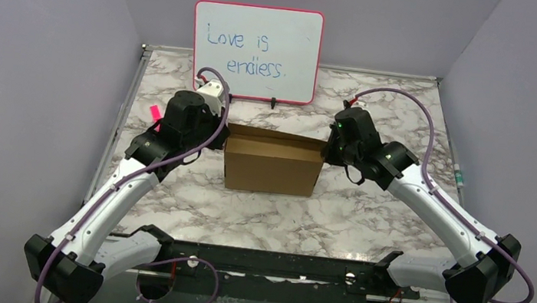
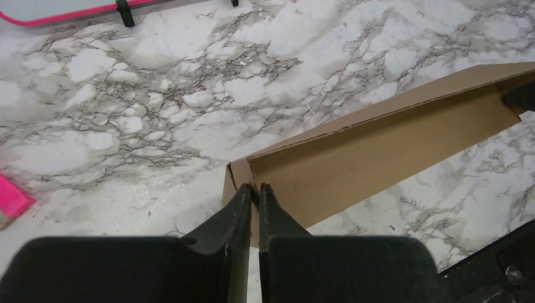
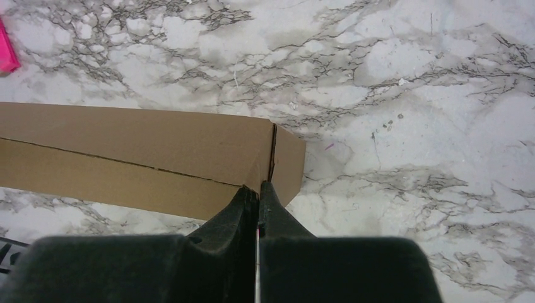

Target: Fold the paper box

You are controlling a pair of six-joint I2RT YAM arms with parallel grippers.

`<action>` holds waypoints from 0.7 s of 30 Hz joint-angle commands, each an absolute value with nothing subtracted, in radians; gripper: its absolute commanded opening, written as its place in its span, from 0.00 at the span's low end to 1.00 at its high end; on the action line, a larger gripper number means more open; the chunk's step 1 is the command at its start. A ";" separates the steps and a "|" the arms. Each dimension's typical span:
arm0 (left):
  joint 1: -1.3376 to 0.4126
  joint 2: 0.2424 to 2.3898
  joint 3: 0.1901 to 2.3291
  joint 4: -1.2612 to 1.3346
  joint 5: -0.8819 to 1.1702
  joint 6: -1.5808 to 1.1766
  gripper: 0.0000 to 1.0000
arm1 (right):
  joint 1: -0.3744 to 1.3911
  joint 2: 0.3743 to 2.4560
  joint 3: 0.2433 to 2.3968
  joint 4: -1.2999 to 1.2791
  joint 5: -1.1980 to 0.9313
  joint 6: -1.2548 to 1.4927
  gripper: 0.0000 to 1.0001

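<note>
The paper box (image 1: 272, 163) is plain brown cardboard and stands on the marble table (image 1: 365, 217) between my two arms. My left gripper (image 1: 224, 132) is at its left end. In the left wrist view that gripper (image 2: 255, 187) is shut on the box (image 2: 353, 158), with the end wall's edge between its fingers. My right gripper (image 1: 327, 149) is at the right end. In the right wrist view it (image 3: 258, 185) is shut, its tips against the end corner of the box (image 3: 126, 158). Whether cardboard lies between those tips does not show.
A pink-framed whiteboard (image 1: 254, 51) with handwriting stands at the back, just behind the box. A small pink item (image 1: 154, 112) lies on the table left of my left arm. Grey walls close in the table on the left, right and back.
</note>
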State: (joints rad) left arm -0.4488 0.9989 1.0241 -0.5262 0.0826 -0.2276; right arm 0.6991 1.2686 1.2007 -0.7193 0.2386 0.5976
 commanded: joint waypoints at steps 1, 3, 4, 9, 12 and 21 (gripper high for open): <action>-0.477 1.006 1.056 -0.559 0.100 -0.204 0.08 | 0.730 1.300 1.151 -0.758 0.138 0.628 0.01; -0.477 1.003 1.062 -0.550 0.124 -0.245 0.06 | 0.731 1.304 1.152 -0.757 0.138 0.631 0.01; -0.477 1.001 1.066 -0.545 0.130 -0.272 0.05 | 0.732 1.304 1.151 -0.758 0.137 0.632 0.01; -0.477 0.979 1.061 -0.492 0.139 -0.390 0.05 | 0.748 1.306 1.141 -0.748 0.151 0.633 0.01; -0.477 0.959 1.032 -0.453 0.150 -0.433 0.05 | 0.767 1.303 1.126 -0.739 0.165 0.635 0.01; -0.477 0.944 1.020 -0.474 0.089 -0.377 0.05 | 0.845 1.297 1.084 -0.711 0.210 0.662 0.01</action>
State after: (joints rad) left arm -0.4538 0.9615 1.0225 -0.5476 0.0372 -0.3595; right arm 0.7773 1.2488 1.1461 -0.6785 0.3214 0.6086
